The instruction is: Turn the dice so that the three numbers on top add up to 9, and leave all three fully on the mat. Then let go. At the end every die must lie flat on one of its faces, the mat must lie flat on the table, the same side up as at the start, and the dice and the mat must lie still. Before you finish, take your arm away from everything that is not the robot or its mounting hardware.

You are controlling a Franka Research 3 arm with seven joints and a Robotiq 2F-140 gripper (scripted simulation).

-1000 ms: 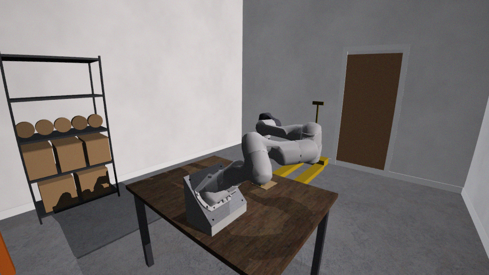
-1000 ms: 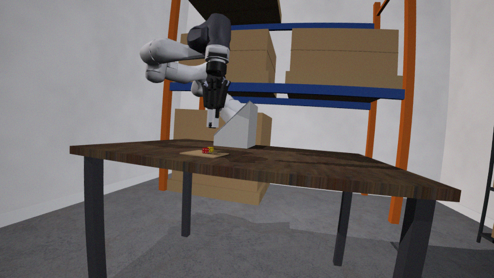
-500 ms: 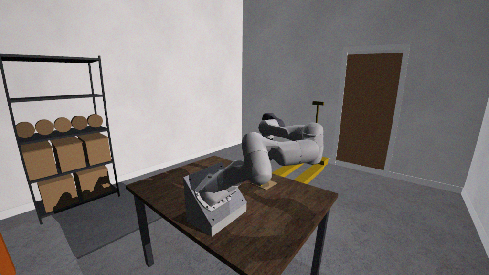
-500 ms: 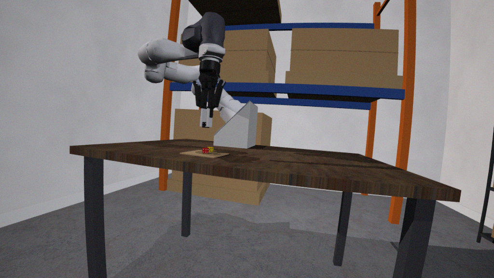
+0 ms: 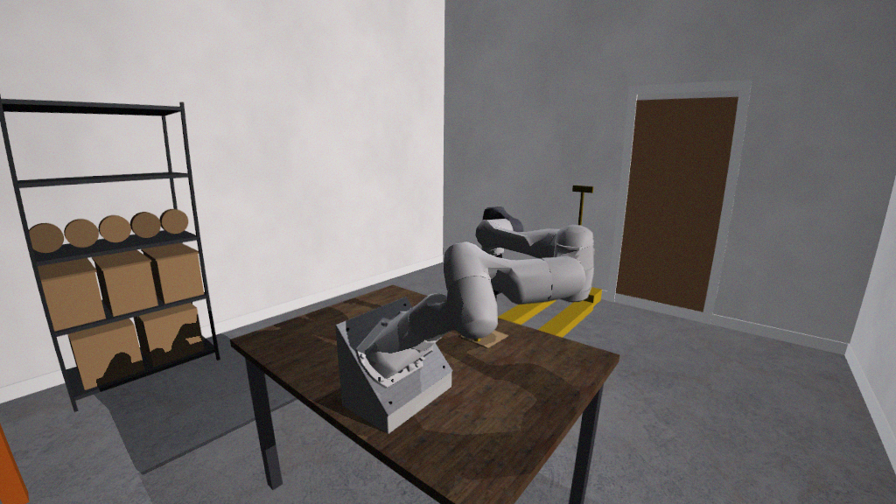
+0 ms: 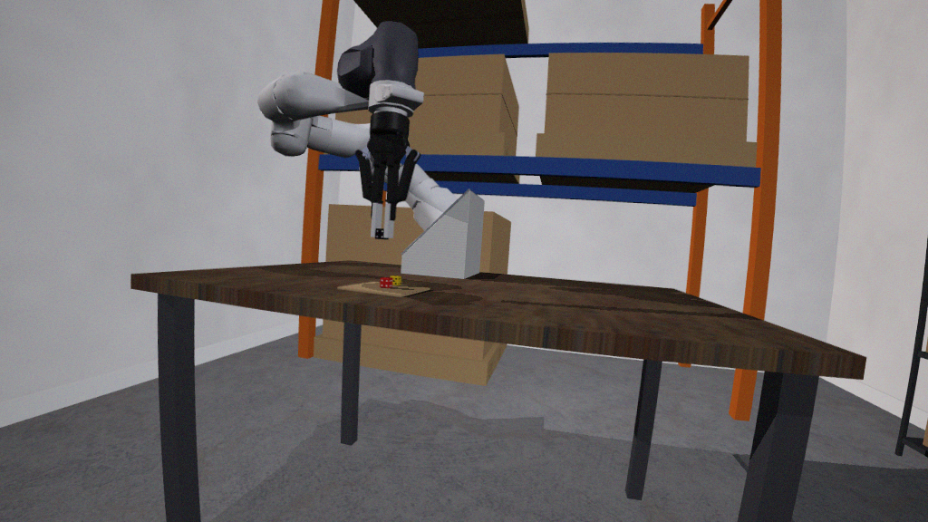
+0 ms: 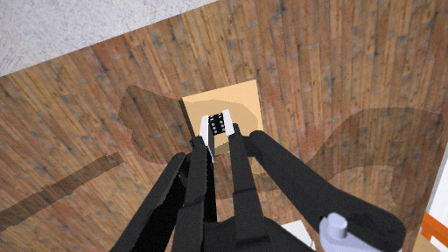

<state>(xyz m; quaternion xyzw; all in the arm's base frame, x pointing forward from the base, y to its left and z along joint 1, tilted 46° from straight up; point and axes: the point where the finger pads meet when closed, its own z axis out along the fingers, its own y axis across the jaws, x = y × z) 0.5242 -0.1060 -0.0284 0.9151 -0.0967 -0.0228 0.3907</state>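
The robot's grey-and-white jointed arm (image 5: 476, 288) (image 6: 311, 97) rises from a grey wedge-shaped mount (image 5: 363, 395) (image 6: 450, 246) on the dark brown wooden counter (image 5: 520, 401) (image 6: 518, 304) (image 7: 332, 79). Its black fingers with pale pads (image 6: 381, 224) (image 7: 216, 124) point down above the counter, drawn nearly together, and between their tips they grip a small black cube-shaped die with white pips (image 6: 379, 233) (image 7: 216, 124). The black die is up in the air, well clear of the square tan mat (image 5: 494, 340) (image 6: 363, 289) (image 7: 227, 93), which lies flat on the counter.

On the mat sit a red cube-shaped die with white pips (image 6: 386, 282) and, right beside it, a yellow cube-shaped die with dark pips (image 6: 396, 279). The two look to be touching, though from this low side angle a slight gap could be hidden. Their top numbers are too small to read. In the wrist view, the fingers and the black die cover part of the mat.

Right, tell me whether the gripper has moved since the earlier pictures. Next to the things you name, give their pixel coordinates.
Yes: in the exterior view the gripper (image 6: 381, 230) (image 7: 218, 122) has shifted towards the image's left, away from the grey angled mount (image 5: 365, 399) (image 6: 448, 247).
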